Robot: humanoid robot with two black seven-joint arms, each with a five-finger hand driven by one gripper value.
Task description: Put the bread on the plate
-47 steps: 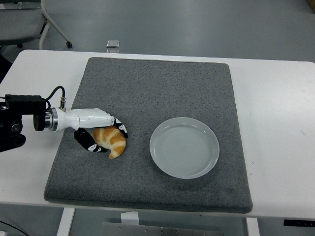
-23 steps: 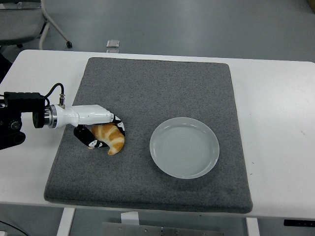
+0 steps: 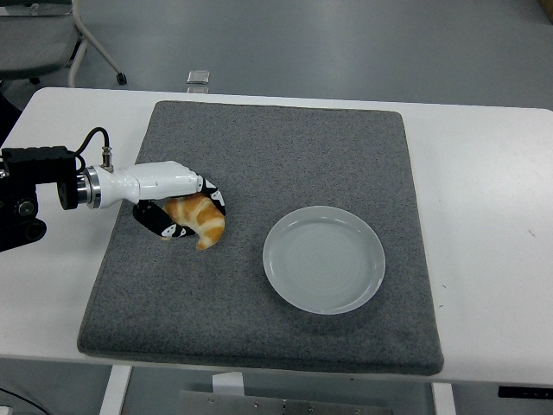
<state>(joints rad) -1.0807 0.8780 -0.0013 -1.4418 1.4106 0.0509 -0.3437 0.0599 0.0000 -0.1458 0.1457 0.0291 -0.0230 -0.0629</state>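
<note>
The bread is a golden croissant point(image 3: 201, 220) held just above the left part of the grey mat point(image 3: 285, 156). My left hand point(image 3: 177, 207), white with black fingers, is curled around it from the left, thumb below and fingers over its top. The empty pale plate point(image 3: 323, 258) lies on the mat to the right of the croissant, about a hand's width away. My right arm does not show.
The grey mat covers most of the white table point(image 3: 484, 190). A chair base point(image 3: 95, 52) and a small floor fitting point(image 3: 199, 78) lie beyond the table's far edge.
My left hand has lifted the croissant and carried it slightly up the picture, away from the near edge. The plate has not moved.
</note>
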